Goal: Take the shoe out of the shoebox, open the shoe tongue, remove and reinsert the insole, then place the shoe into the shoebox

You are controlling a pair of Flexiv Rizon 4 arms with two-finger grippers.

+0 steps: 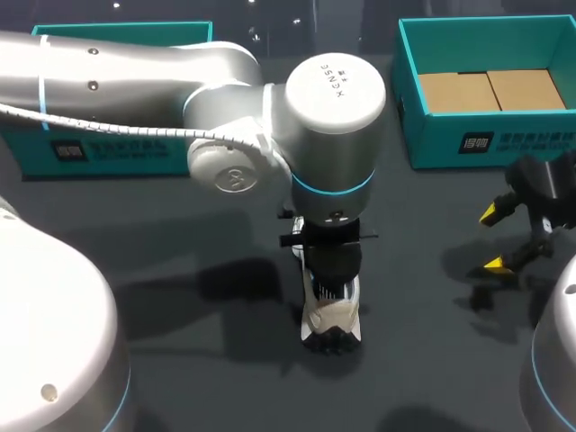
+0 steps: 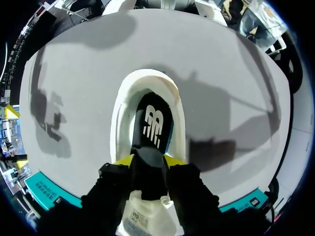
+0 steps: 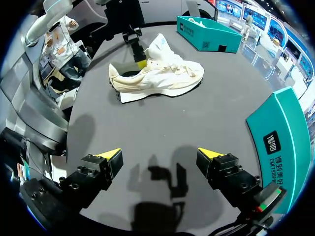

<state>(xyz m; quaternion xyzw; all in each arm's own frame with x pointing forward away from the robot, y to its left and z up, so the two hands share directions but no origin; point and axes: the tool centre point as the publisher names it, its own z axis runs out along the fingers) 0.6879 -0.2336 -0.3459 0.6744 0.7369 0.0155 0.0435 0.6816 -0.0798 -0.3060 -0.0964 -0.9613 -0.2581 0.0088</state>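
Observation:
A cream shoe [image 1: 331, 317] stands on the dark table in the middle, heel toward the front edge. My left gripper [image 1: 329, 270] comes down from above into its opening. In the left wrist view the black insole [image 2: 152, 123] lies inside the shoe [image 2: 123, 108], its middle between the yellow tips of the left gripper [image 2: 148, 161], whose fingers stand a little apart. The tongue [image 2: 140, 219] is folded back under the gripper. My right gripper [image 1: 493, 238] hangs open and empty at the right, well away from the shoe [image 3: 157, 73].
A teal shoebox [image 1: 432, 135] with cardboard on its floor stands at the back right, close beside my right gripper [image 3: 160, 160]. A second teal box part [image 1: 108, 153] lies at the back left, partly behind my left arm.

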